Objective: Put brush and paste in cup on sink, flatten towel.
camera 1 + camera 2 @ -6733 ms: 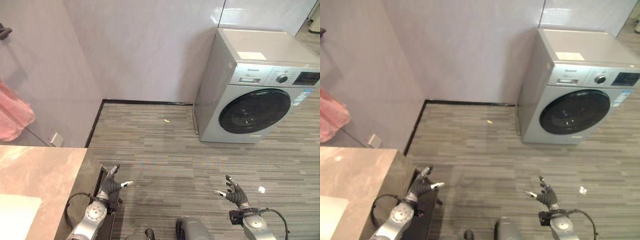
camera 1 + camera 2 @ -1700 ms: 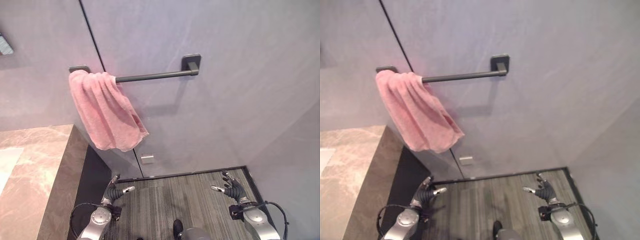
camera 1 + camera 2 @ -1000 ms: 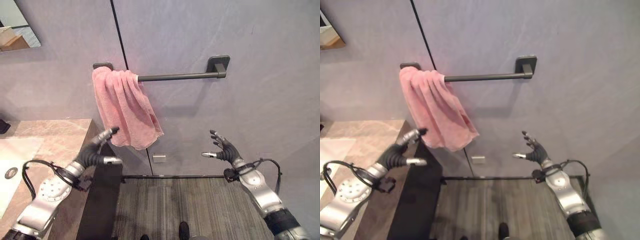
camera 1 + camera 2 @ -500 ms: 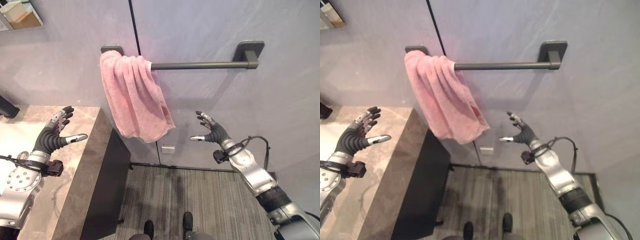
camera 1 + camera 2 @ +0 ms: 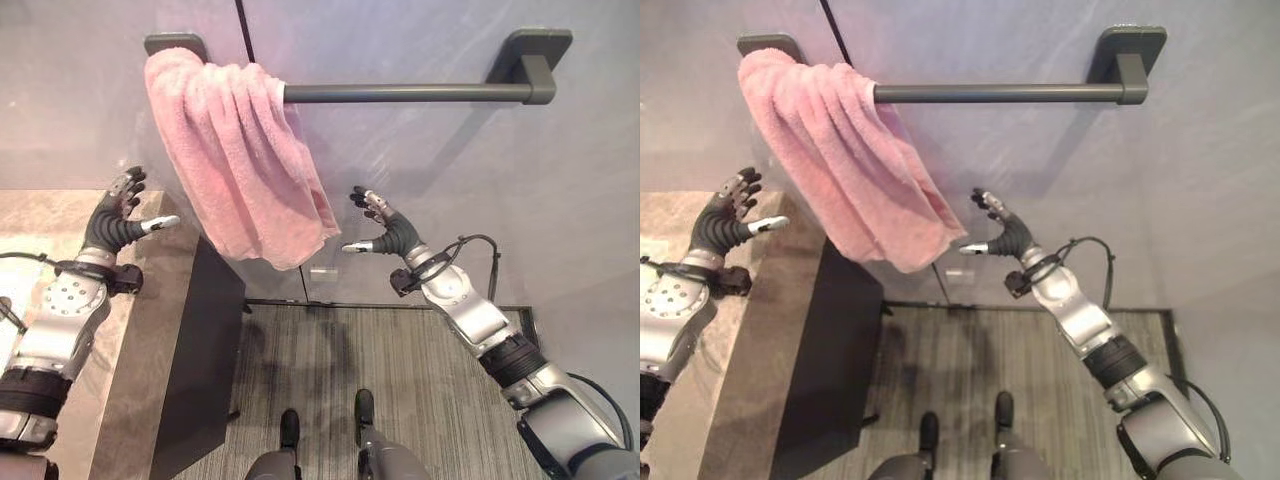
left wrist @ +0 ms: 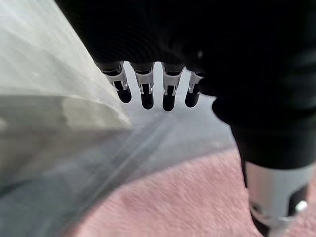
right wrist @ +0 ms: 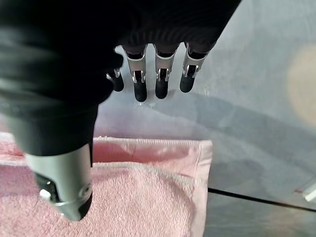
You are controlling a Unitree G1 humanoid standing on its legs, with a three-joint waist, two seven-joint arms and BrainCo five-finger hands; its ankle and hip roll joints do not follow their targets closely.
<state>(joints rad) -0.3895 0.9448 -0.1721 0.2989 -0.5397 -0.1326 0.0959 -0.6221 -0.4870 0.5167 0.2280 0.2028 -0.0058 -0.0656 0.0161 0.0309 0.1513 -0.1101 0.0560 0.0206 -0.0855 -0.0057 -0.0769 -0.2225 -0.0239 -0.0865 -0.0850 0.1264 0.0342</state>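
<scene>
A pink towel [image 5: 240, 170] hangs bunched at the left end of a dark wall rail [image 5: 400, 93]. My left hand [image 5: 115, 225] is raised left of the towel, above the stone counter [image 5: 140, 330], fingers straight and apart from the cloth. Right of the towel's lower corner, my right hand [image 5: 385, 232] is also open, a short gap from the cloth. In the right wrist view the towel's hem [image 7: 163, 153] lies just past the fingers [image 7: 139, 84]. Pink cloth [image 6: 173, 202] shows beyond the left hand's fingers [image 6: 148, 91] in the left wrist view.
The grey wall [image 5: 420, 190] is close ahead, with a small outlet plate [image 5: 320, 272] low behind the towel. The counter's dark side panel [image 5: 200, 370] drops to a striped grey floor [image 5: 400, 400].
The view has closed in on the wall and towel. Both hands have risen; the left now flanks the towel's left side and the right has come nearer its lower right corner.
</scene>
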